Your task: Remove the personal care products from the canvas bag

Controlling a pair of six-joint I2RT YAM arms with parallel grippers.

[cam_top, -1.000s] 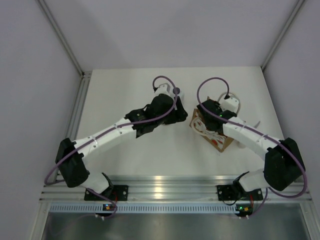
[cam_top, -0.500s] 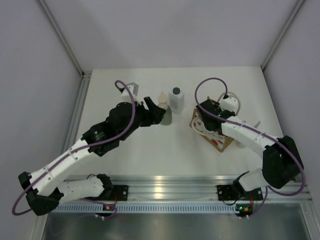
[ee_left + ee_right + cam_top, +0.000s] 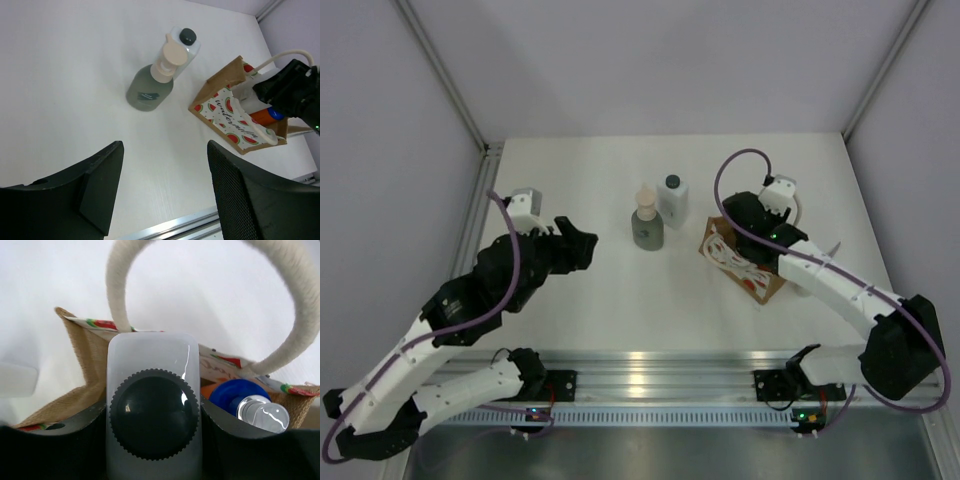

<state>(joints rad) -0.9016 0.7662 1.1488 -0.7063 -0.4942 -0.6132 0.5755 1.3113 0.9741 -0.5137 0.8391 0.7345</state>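
The tan canvas bag (image 3: 748,268) with a watermelon print stands right of centre; it also shows in the left wrist view (image 3: 231,119). My right gripper (image 3: 752,214) is over the bag's mouth, shut on a white bottle with a dark cap (image 3: 154,412). The orange bottle's blue cap (image 3: 235,394) sits in the bag beside it, under a cream rope handle (image 3: 295,315). A grey-green pump bottle (image 3: 647,226) and another white dark-capped bottle (image 3: 671,198) stand upright on the table left of the bag. My left gripper (image 3: 582,248) is open and empty, well left of them.
The white table (image 3: 620,300) ends in a metal rail (image 3: 650,365) at the near edge. Grey walls close in the back and both sides. A cable (image 3: 285,55) arches over the right arm beside the bag.
My left gripper has let go of the grey-green pump bottle and drawn back to the left, leaving both bottles standing. My right gripper stays at the bag's mouth, shifted slightly back.
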